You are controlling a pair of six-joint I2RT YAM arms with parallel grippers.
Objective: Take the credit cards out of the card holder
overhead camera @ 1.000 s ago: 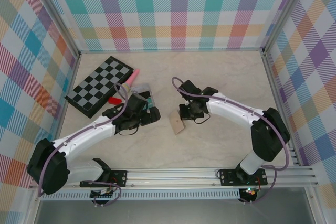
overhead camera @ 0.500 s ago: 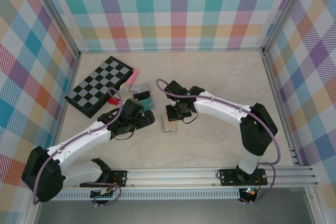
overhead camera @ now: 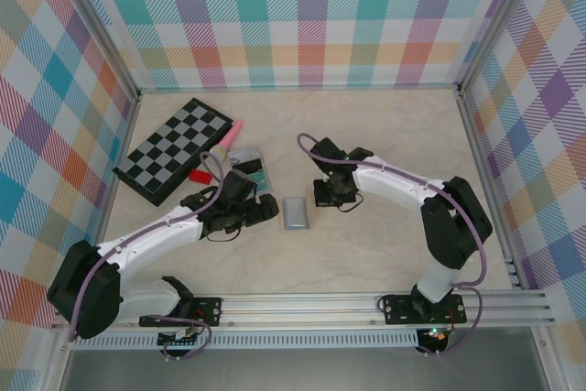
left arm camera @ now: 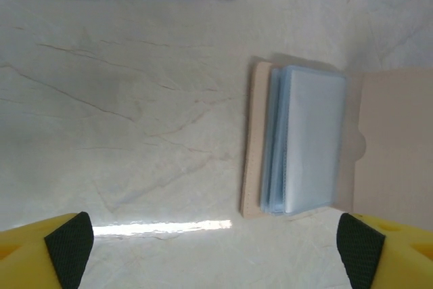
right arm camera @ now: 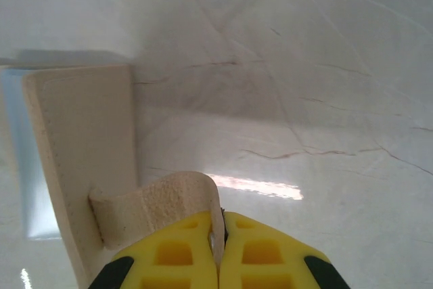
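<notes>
card holder [overhead camera: 296, 213]: lies open on surface [overhead camera: 385, 135] between both arms | right claw [right arm camera: 218, 231]: closed, pinching its tan tab [right arm camera: 155, 204] | left claw [left arm camera: 216, 255]: spread wide, empty, just left of holder | blue sleeves [left arm camera: 308, 143]: ahead of left claw, nearer its right finger, long axis crosswise to closing line

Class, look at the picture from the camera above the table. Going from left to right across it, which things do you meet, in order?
chessboard → left gripper → card holder → right gripper
</notes>
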